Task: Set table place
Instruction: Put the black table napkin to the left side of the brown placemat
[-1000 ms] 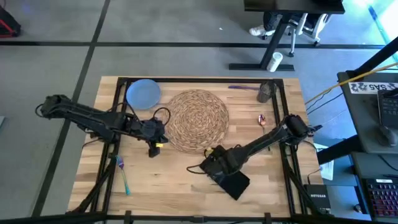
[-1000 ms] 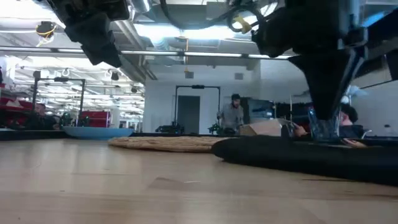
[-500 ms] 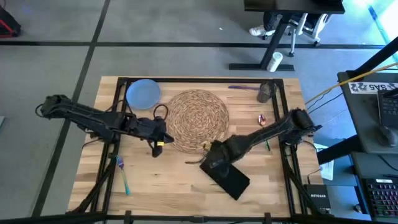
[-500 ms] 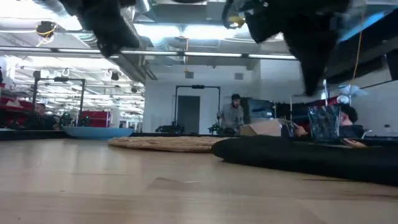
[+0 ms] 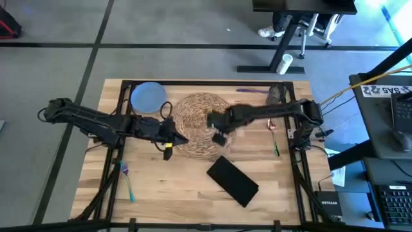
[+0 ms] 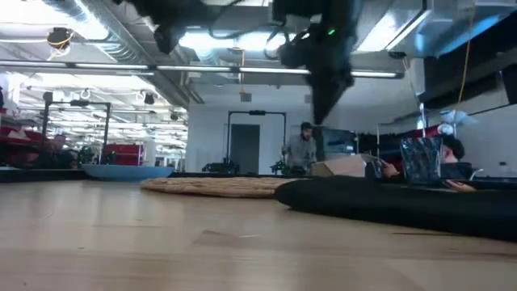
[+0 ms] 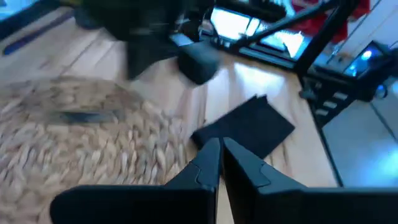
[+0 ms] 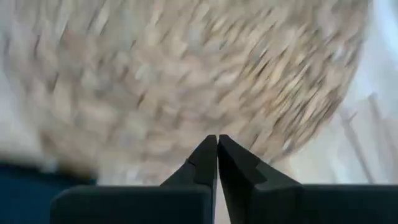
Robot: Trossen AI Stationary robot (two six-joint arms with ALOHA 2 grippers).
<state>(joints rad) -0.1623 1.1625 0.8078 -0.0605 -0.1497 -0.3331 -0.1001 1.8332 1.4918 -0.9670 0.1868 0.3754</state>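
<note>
Hovering over placemat [image 5: 205, 122]: right gripper [image 8: 217, 152], jaws pressed together, empty. Left gripper [image 7: 221, 155] beside placemat edge, jaws together. No readable labels on table [image 5: 167, 193].

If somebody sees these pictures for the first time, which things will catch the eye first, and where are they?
The big round woven placemat in the middle of the table stands out first, with both dark arms meeting over it: the right gripper above its near right part, the left gripper at its left edge, both with fingers shut and empty. Next come the black napkin lying askew in front of the mat, and the pale blue plate at the far left corner.
</note>
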